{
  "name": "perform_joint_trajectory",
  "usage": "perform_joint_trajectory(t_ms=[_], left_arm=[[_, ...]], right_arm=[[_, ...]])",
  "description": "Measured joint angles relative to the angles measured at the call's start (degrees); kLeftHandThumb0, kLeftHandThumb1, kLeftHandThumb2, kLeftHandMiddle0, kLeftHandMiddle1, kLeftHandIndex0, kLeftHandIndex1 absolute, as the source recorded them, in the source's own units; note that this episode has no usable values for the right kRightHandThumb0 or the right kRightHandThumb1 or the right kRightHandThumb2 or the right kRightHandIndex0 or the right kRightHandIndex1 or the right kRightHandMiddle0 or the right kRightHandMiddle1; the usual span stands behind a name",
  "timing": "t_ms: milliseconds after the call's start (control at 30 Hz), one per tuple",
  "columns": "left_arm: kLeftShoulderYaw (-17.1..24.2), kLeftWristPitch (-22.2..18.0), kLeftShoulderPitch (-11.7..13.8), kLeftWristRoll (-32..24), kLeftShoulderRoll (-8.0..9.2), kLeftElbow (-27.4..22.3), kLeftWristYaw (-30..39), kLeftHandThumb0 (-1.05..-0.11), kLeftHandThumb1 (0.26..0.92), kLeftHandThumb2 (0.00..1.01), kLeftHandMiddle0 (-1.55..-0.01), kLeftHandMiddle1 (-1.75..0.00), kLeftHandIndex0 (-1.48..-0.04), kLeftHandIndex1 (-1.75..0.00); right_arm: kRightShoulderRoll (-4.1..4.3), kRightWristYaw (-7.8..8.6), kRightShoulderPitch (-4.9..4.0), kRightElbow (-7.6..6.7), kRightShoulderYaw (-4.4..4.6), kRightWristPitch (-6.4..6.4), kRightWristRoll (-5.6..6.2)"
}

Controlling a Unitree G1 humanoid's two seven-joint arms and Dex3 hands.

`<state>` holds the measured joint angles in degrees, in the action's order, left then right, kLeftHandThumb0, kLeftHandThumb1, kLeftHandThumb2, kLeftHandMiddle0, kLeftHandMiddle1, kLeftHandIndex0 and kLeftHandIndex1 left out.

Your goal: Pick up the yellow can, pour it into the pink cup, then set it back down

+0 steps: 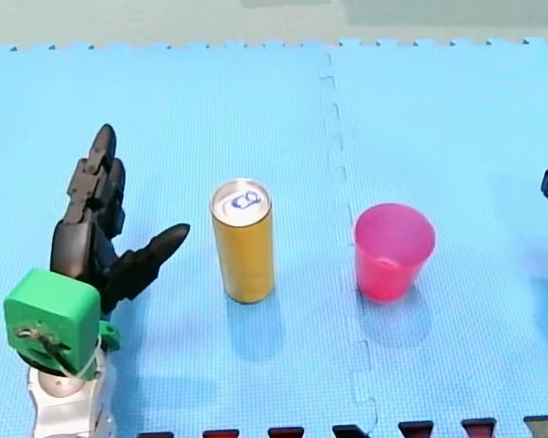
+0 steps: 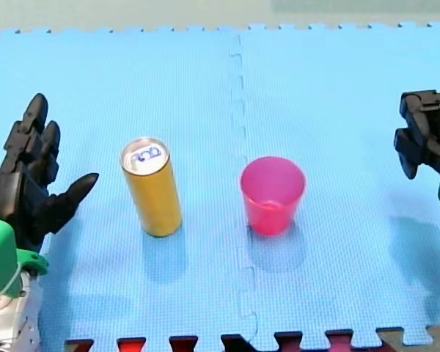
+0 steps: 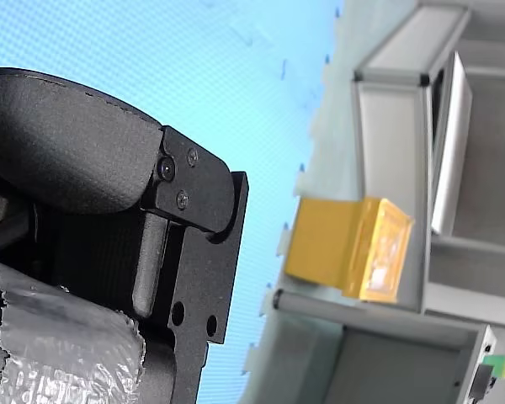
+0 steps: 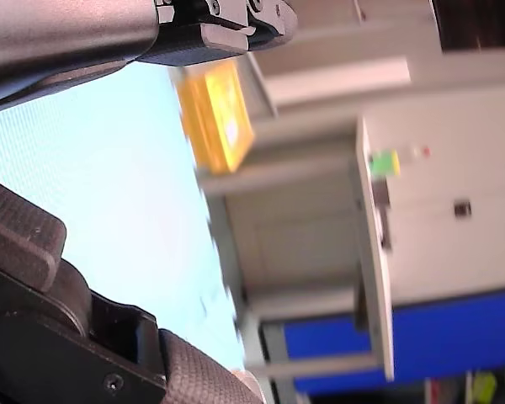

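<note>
A yellow can (image 1: 244,246) with a silver top stands upright on the blue foam mat (image 1: 274,119), left of the middle. The pink cup (image 1: 393,253) stands upright to its right, a short gap away, with its mouth facing up. My left hand (image 1: 135,192) is on the left, a little left of the can and apart from it, holding nothing. My right hand (image 2: 424,136) is at the far right edge, well right of the cup, also holding nothing.
A jigsaw seam (image 1: 333,137) runs front to back across the mat between can and cup. The mat's far edge (image 1: 256,44) and its near edge (image 1: 347,429) are in sight. Beyond the mat, a yellow box (image 3: 353,248) sits among grey metal frames.
</note>
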<state>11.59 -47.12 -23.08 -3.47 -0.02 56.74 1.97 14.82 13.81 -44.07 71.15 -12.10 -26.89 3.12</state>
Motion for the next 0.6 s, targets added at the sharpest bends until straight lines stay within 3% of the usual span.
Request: perform_joint_trajectory(t_ms=[600], left_arm=[[-2.0,-1.9,-0.2,3.0,1.25,-0.4,-3.6,-0.959,0.679,0.0,-0.04,0.0,-0.09,0.0]], right_arm=[[0.18,-0.24,-0.01,0.0,0.14,0.01,-0.06]])
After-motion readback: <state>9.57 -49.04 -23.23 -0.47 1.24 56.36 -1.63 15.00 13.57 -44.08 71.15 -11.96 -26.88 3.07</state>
